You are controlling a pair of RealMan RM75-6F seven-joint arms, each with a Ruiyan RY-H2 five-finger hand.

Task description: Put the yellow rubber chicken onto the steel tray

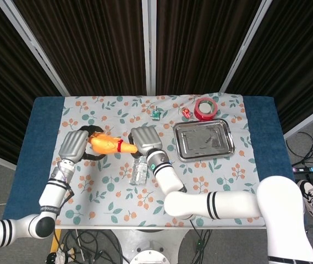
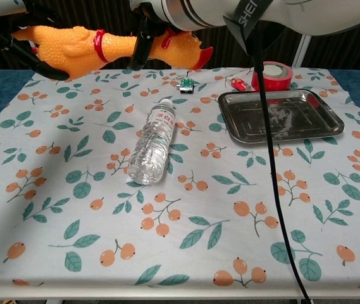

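Lying on the cloth, the water bottle (image 2: 150, 146) bears unreadable label print.

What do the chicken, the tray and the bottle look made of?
Rubber chicken: looks like soft matte rubber, going by its pebbled orange-yellow skin.
Steel tray: polished metal, mirror-like, with reflections on its floor.
Water bottle: clear thin plastic, ribbed and see-through, with a white cap.
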